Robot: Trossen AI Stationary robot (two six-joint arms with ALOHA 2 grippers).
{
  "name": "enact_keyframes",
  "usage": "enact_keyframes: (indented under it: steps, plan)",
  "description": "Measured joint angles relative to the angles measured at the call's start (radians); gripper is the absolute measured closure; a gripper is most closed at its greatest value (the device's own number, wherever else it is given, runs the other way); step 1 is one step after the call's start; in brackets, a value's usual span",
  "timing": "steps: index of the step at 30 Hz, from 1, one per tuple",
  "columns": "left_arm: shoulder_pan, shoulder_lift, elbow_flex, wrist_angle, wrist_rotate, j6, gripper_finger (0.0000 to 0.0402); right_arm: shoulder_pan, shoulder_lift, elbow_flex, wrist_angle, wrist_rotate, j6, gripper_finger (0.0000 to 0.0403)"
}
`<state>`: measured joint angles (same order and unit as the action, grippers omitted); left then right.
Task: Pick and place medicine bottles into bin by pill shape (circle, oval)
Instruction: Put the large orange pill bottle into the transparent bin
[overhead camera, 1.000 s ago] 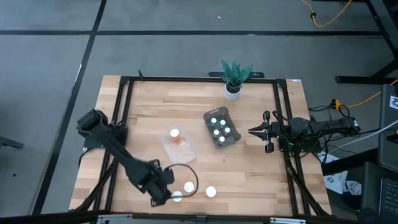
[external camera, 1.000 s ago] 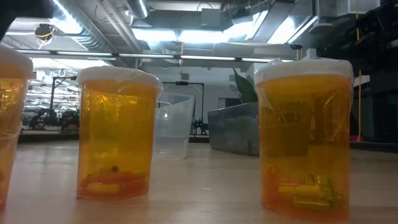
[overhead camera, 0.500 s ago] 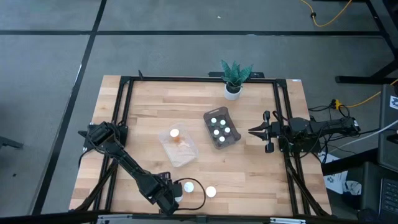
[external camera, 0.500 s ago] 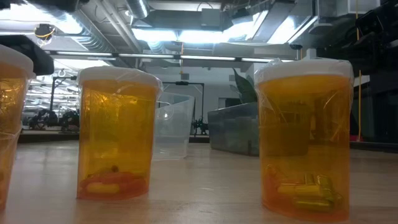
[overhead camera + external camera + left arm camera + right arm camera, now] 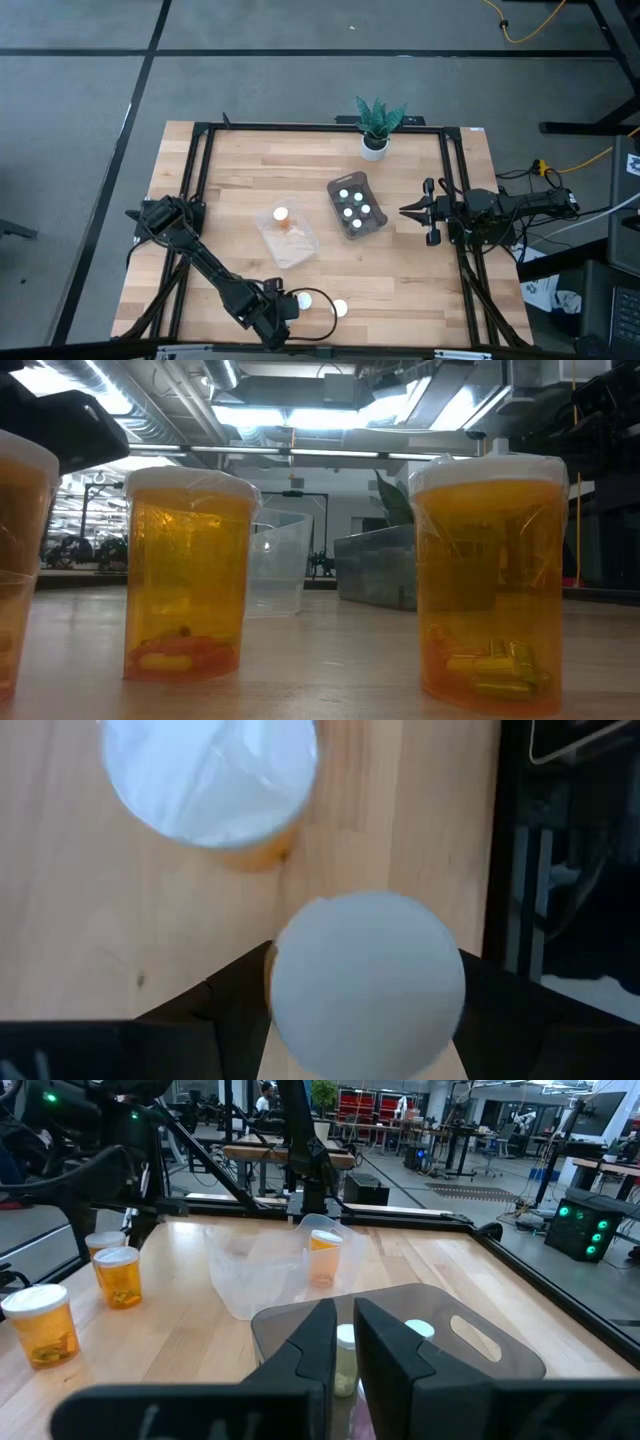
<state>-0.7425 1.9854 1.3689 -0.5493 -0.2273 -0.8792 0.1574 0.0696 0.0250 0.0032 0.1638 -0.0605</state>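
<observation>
While three amber bottles sit near the bottom edge of the high view, the leftmost one is right at the left gripper. In the left wrist view its white cap sits between the two dark fingers, which flank it closely on both sides; whether they actually grip it, cannot tell. Middle bottle is just beside it, upper right; third bottle is a little further right. Low view shows these up close: middle bottle and right bottle both hold oblong yellow pills.

Clear bin is at centre of the table, with one amber bottle standing at its upper-left end. Grey bin is just right of it, tilted, holding five small white-capped bottles.

Right gripper hangs at the right of the frame, just right of the grey bin, not touching it. In the right wrist view its fingers stand nearly together with a narrow gap, nothing between them.

Plant in a white pot stands at top centre of the table.
</observation>
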Motion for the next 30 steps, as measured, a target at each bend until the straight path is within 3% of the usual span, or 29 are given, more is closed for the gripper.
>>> enact_keyframes:
  steps: [10, 20, 24, 30]
  plan:
    - [0.005, 0.000, 0.000, 0.004, -0.025, 0.000, 0.0159, 0.000, 0.000, 0.000, 0.000, 0.000, 0.000, 0.0360]
    - [0.005, -0.024, 0.033, -0.037, 0.009, -0.006, 0.0224, 0.000, 0.000, 0.000, 0.000, 0.000, 0.000, 0.0360]
    - [0.011, -0.077, 0.115, -0.196, -0.008, -0.002, 0.0224, 0.000, 0.000, 0.000, 0.000, 0.000, 0.000, 0.0360]
    - [0.068, -0.185, 0.222, -0.528, -0.112, -0.001, 0.0224, 0.000, 0.000, 0.000, 0.000, 0.000, 0.000, 0.0360]
